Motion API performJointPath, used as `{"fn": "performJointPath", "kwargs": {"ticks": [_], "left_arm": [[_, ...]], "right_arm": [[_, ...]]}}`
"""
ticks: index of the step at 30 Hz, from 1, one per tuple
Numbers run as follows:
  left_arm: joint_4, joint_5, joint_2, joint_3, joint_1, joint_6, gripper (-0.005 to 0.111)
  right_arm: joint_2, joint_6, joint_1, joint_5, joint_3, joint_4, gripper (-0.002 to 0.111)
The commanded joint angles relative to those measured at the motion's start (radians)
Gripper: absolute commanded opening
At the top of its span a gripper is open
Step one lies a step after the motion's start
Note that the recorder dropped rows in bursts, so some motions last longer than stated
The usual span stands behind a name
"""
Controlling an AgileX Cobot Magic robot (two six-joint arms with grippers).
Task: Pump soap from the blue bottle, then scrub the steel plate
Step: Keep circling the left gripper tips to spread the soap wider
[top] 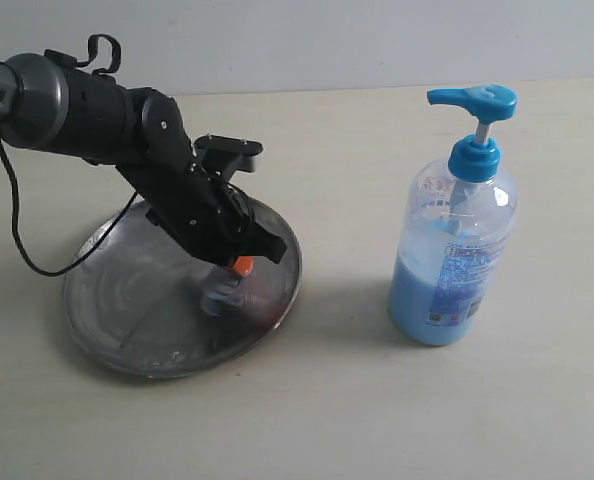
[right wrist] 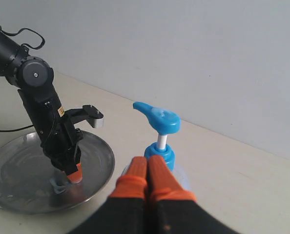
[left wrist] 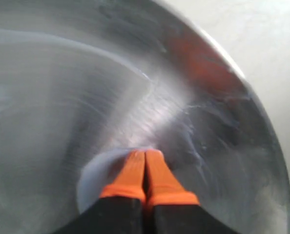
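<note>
While the pale beige counter [top: 357, 400] is seen running back to its far edge at the grey wall, the round shallow steel plate [top: 107, 300] is found lying toward the counter's left edge, about midway between the far and near edges. The black jointed left arm [top: 97, 115] is reached in from the far left corner and bent down over the plate, with a thin black cable [top: 22, 240] looped below it by the left edge. The tall clear plastic blue bottle [top: 455, 270] is stood upright toward the right edge, well apart from the plate. Its lower half is filled with light blue soap [top: 422, 300], and its bright blue pump head [top: 474, 100] is raised on a white stem, with the spout turned toward the left edge. The left gripper [left wrist: 145, 165] is closed, with its orange-tipped fingers pressed together without a gap and set down on the plate's inner surface, on the side nearer the bottle. The right gripper [right wrist: 147, 168] is shown only in its own wrist view, likewise drawn tight with nothing between its fingers, and the pump head is seen well beyond its tips. They do not touch. A small pale-blue blob [left wrist: 93, 178] is spread on the metal under and beside the left fingertips.
</note>
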Motion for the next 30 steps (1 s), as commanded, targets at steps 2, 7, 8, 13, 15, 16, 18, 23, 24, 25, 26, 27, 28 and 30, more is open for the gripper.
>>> {"fn": "performJointPath", "kwargs": {"ticks": [2,7,8,13,15,16,18,23,24,25,26,27,28,30], "left_arm": [[0.196,0.054,0.043,0.023,0.007,-0.075,0.0],[0.2,0.105,0.043,0.023,0.007,-0.075,0.0],[0.2,0.116,0.043,0.023,0.007,-0.075,0.0],[0.191,0.171,0.043,0.023,0.005,-0.073,0.0],[0.177,0.186,0.043,0.023,0.005,-0.071,0.0],[0.171,0.191,0.043,0.023,0.005,-0.068,0.0],[0.149,0.195,0.043,0.023,0.005,-0.063,0.0],[0.007,0.186,0.043,0.023,0.005,0.03,0.0],[-0.029,0.179,0.043,0.023,0.005,0.052,0.0],[-0.061,0.17,0.043,0.023,0.005,0.071,0.0],[-0.085,0.156,0.043,0.023,0.005,0.086,0.0],[-0.096,0.143,0.043,0.023,0.005,0.09,0.0],[-0.102,0.125,0.043,0.023,0.005,0.09,0.0],[-0.102,0.087,0.043,0.023,0.005,0.09,0.0]], "right_arm": [[0.003,-0.007,-0.002,-0.012,0.002,-0.01,0.0],[0.003,-0.007,-0.002,-0.012,0.002,-0.01,0.0],[0.003,-0.007,-0.002,-0.012,0.002,-0.01,0.0],[0.003,-0.007,-0.002,-0.012,0.002,-0.01,0.0],[0.003,-0.007,-0.002,-0.012,0.002,-0.01,0.0],[0.003,-0.007,-0.002,-0.012,0.002,-0.01,0.0],[0.003,-0.007,-0.002,-0.012,0.002,-0.01,0.0],[0.003,-0.007,-0.002,-0.012,0.002,-0.01,0.0],[0.003,-0.007,-0.002,-0.012,0.002,-0.01,0.0],[0.003,-0.007,-0.002,-0.012,0.002,-0.01,0.0],[0.003,-0.007,-0.002,-0.012,0.002,-0.01,0.0],[0.003,-0.007,-0.002,-0.012,0.002,-0.01,0.0],[0.003,-0.007,-0.002,-0.012,0.002,-0.01,0.0],[0.003,-0.007,-0.002,-0.012,0.002,-0.01,0.0]]}}
